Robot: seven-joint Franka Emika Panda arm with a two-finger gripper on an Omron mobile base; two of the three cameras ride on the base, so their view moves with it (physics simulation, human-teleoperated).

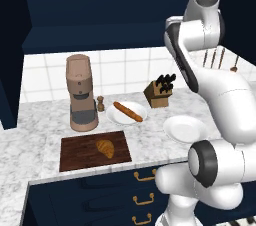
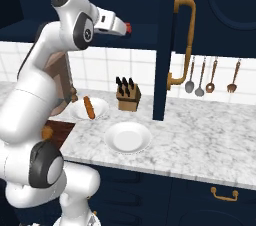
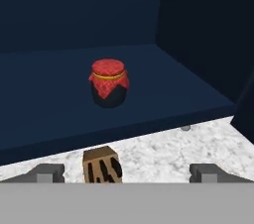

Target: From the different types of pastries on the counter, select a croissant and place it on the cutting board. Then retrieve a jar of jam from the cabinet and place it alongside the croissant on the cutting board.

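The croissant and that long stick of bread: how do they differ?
The croissant is short, curved and golden; the baguette is long, thin, straight and more orange-brown. The croissant lies on the dark wooden cutting board; the baguette lies on a round white plate behind it. The croissant sits nearer the counter's front edge, the baguette nearer the wall. Both are baked pastries lying flat.

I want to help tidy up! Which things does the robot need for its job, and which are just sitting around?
Needed: croissant, cutting board, jar of jam, open claw.

Just sitting around: baguette, empty white plate, knife block, coffee machine, pepper mill.
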